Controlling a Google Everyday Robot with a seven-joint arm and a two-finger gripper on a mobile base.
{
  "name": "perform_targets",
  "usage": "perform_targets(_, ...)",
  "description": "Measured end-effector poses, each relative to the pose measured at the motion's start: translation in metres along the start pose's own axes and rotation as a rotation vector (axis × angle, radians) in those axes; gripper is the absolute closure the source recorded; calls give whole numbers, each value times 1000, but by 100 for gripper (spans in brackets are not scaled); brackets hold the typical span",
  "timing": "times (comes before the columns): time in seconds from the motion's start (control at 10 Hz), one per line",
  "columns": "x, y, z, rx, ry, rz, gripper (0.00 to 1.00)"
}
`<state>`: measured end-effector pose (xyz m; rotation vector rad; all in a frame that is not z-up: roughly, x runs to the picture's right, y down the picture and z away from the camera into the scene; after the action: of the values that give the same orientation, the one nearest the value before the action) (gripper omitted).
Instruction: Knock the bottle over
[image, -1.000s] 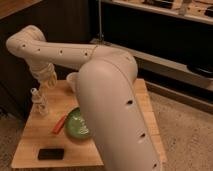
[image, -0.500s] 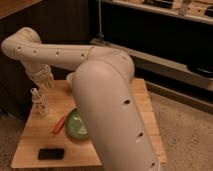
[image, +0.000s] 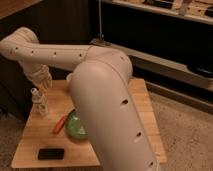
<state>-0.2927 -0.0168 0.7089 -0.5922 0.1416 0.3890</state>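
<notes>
Since the small clear plastic bottle (image: 39, 103) stands upright on the pale wooden desk (image: 27, 134), the cream pincer (image: 43, 83) hangs just above it.
Probably poised there for a sideways shove; whether the pincer is apart or together, I cannot tell.

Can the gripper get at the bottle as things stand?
Probably yes: the gripper hangs right above the upright bottle near the table's edge, with nothing visible between them.

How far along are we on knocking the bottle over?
Approach looks done: the gripper hangs just above the small clear plastic bottle near the wooden table's edge. In hand: lining up the push. Left: the knock itself, since the bottle stands upright.
</notes>
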Motion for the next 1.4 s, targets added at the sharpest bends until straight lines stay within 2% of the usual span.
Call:
perform_targets(0.5,-3,-3,-1,5,1,-17,80)
perform_targets(0.8,-15,-5,-2,7,0,-36,80)
perform_targets(1.0,-13,-7,-3,10,1,-42,81)
perform_targets(1.1,-13,-7,-3,12,2,-44,85)
perform_targets(1.2,-16,-7,-3,14,-1,-43,95)
perform_targets(1.3,-21,-12,-3,14,-28,-40,99)
perform_targets(1.4,-28,-19,-1,2,-96,-27,100)
